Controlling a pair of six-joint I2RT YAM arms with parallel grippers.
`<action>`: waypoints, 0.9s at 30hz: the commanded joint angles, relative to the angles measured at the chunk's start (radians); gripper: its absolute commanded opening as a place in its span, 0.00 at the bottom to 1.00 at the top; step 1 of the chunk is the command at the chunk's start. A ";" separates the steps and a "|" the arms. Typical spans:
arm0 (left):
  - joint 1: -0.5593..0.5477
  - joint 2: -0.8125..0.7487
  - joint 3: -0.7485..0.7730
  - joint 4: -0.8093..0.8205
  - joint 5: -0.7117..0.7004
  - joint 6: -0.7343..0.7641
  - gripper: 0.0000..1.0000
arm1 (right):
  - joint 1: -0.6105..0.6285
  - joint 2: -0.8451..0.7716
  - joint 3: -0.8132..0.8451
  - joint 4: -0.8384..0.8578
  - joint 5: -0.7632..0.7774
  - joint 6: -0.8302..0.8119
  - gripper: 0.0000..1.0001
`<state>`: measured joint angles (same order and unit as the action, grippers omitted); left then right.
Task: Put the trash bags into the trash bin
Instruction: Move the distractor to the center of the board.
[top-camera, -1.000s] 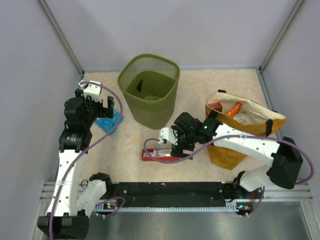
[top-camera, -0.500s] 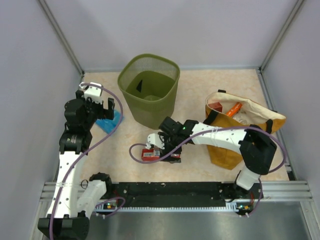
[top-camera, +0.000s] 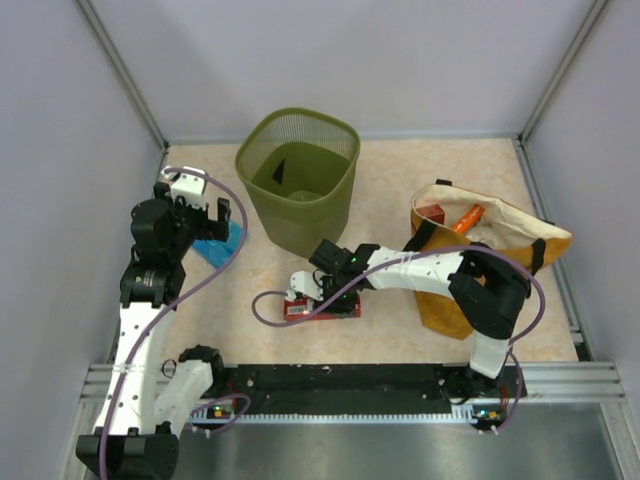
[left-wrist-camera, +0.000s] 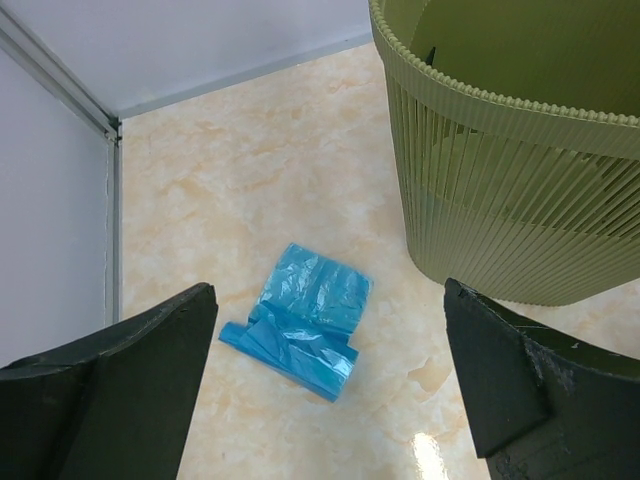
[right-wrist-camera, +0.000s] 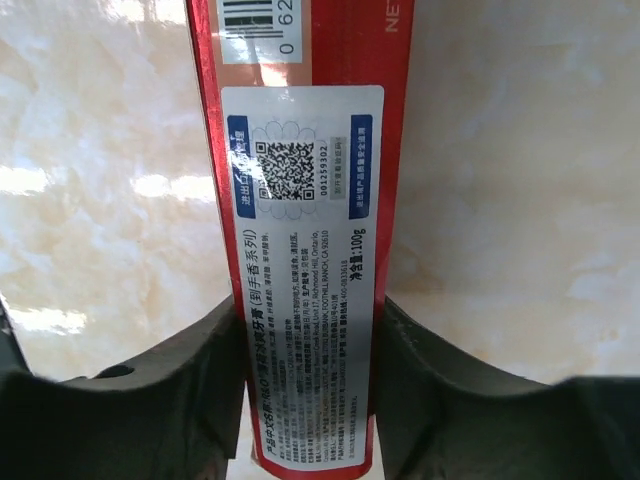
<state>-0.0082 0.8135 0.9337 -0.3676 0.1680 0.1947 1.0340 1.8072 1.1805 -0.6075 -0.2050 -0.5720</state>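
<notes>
A folded light-blue trash bag (top-camera: 226, 246) (left-wrist-camera: 305, 318) lies flat on the table, left of the olive-green mesh trash bin (top-camera: 262, 215) (left-wrist-camera: 500, 200). My left gripper (top-camera: 207, 217) (left-wrist-camera: 328, 345) hovers above the bag, wide open and holding nothing. My right gripper (top-camera: 327, 297) (right-wrist-camera: 308, 345) is low at the table's front centre, away from bag and bin. Its fingers (right-wrist-camera: 215, 360) press both long sides of a flat red box (top-camera: 305, 311) (right-wrist-camera: 300, 230) with a white printed label. Inside the bin a dark shape shows, but I cannot tell what it is.
A mustard-orange sack (top-camera: 450, 300) with black handles stands at the right, holding an orange item (top-camera: 467, 218) and a red one (top-camera: 432, 213). Grey walls enclose the table on three sides. A purple cable (top-camera: 268, 305) loops beside the red box.
My right arm swung left and down onto the red box, and its jaws closed against the box's sides. The left arm and the blue bag stayed still.
</notes>
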 joint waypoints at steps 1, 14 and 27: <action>0.002 -0.019 0.001 0.041 0.015 0.014 0.99 | 0.014 -0.061 -0.002 0.037 0.111 -0.025 0.38; 0.002 -0.036 -0.009 0.024 0.010 0.043 0.99 | -0.192 -0.328 -0.159 -0.020 0.295 -0.045 0.14; 0.002 -0.034 -0.012 0.033 0.025 0.037 0.99 | -0.393 -0.206 0.020 -0.054 0.440 0.070 0.14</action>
<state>-0.0082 0.7937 0.9272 -0.3679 0.1757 0.2310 0.7368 1.5566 1.0706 -0.6987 0.1787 -0.5381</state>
